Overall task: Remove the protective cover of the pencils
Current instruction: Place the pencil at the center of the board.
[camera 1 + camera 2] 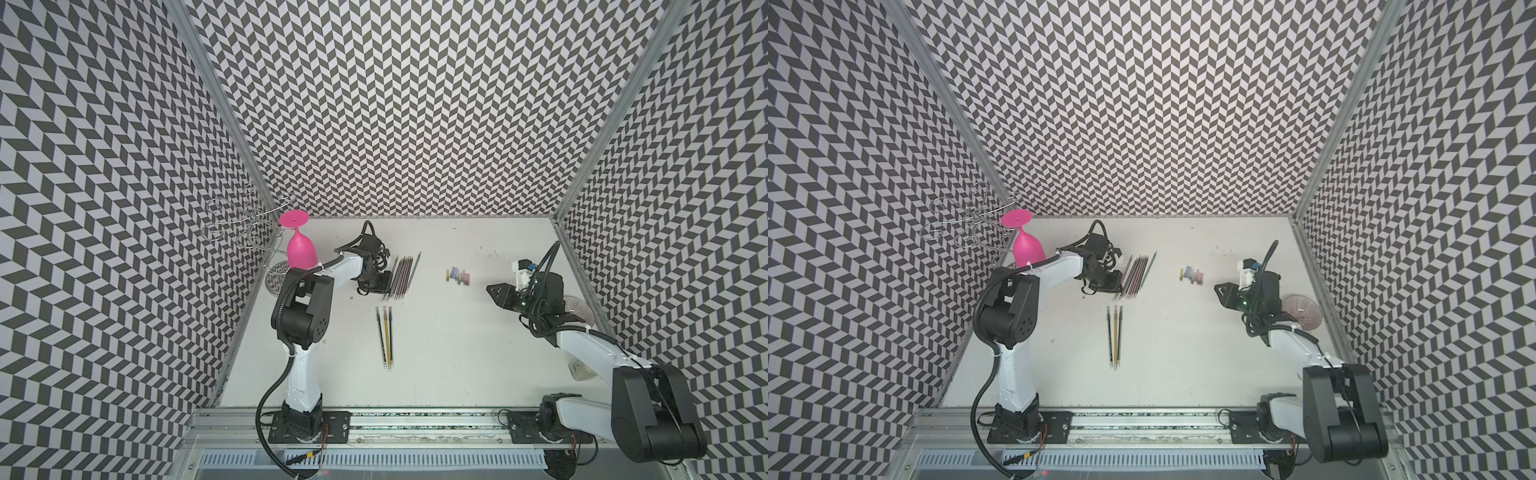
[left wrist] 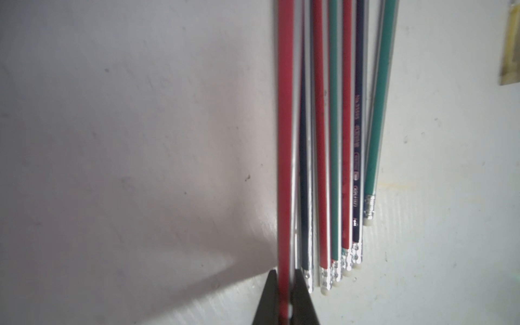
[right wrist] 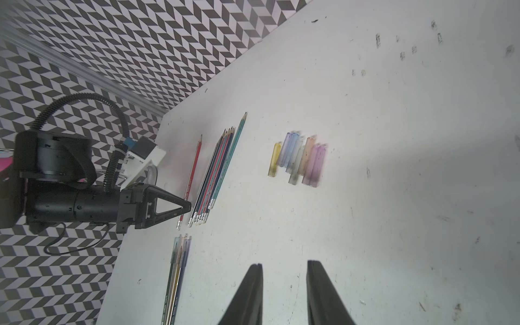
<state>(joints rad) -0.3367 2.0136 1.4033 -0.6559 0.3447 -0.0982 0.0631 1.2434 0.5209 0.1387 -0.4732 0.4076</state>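
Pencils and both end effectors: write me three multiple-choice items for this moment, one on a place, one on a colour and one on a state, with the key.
1. Where do the loose covers lie?
A. inside the pink glass
B. along the front rail
C. between the pencil row and the right end effector

2. What colour is the pencil in the left end effector?
A. yellow
B. red
C. green

3. The right end effector is:
A. open, holding nothing
B. shut on a cover
C. shut on a pencil

Key:
1 C: both top views show the covers in that gap.
2 B: the left wrist view shows a red shaft clamped between the jaws.
3 A: the right wrist view shows the jaws apart with nothing between them.
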